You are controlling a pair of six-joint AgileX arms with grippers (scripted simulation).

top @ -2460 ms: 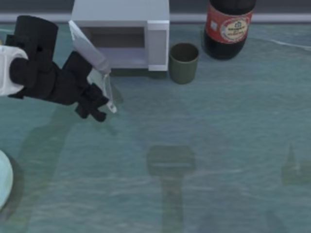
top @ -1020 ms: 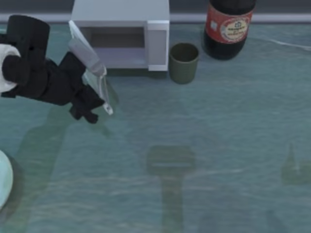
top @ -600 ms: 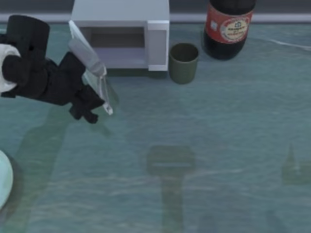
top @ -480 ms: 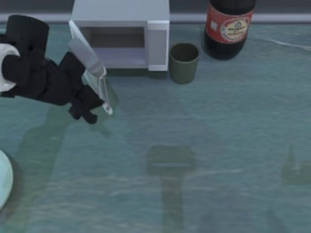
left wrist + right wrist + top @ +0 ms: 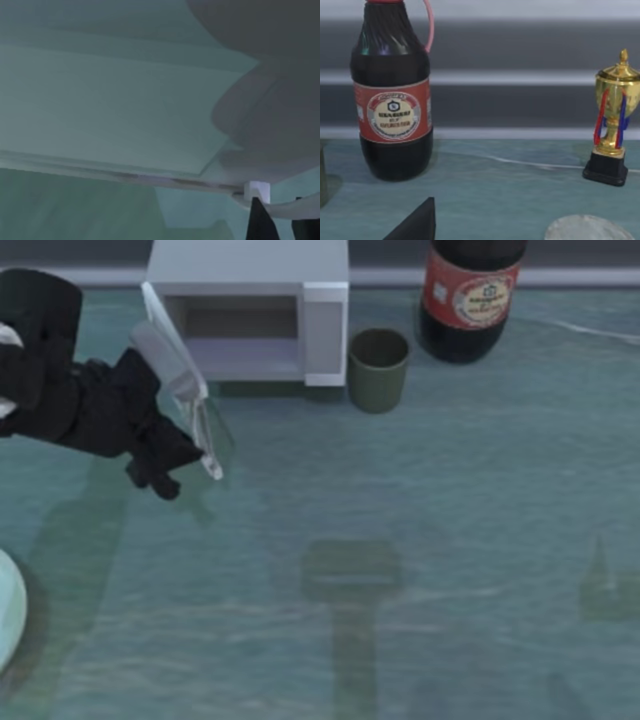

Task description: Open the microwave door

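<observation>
Left gripper (image 5: 192, 462) clamping on the handle (image 5: 209, 440) at the free edge of the door (image 5: 172, 360) | door hanging swung out leftward from the microwave (image 5: 250, 300) — far-left of table (image 5: 450, 540), cavity showing | standing just right of microwave: cup (image 5: 378, 368), then bottle (image 5: 473, 295) | right gripper sitting out of top view — finger state impossible to tell

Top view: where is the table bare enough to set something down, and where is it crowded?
Bare: the wide middle and right of the table, in front of the cup and bottle. Crowded: the far left, where the left claw holds the open door by the microwave, and a plate sits at the left edge.
</observation>
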